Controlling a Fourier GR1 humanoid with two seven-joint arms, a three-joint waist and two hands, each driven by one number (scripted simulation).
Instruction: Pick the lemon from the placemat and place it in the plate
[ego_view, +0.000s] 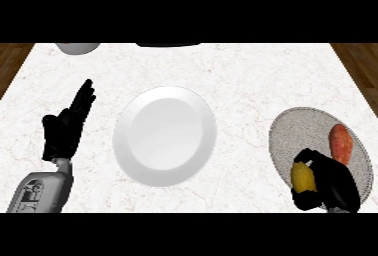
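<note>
Between the lemon (303, 177), held in the right hand (332, 189), and the plate (164, 136), bare counter (244, 150) is seen. The plate's left side is flanked by the raised left hand (65, 131); a bowl (77, 47) is set at the far edge.

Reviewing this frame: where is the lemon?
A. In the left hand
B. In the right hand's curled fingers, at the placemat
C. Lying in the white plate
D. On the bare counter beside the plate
B: the lemon shows yellow inside the curled fingers of the right hand at the near edge of the placemat, well apart from the plate and the open left hand.
</note>
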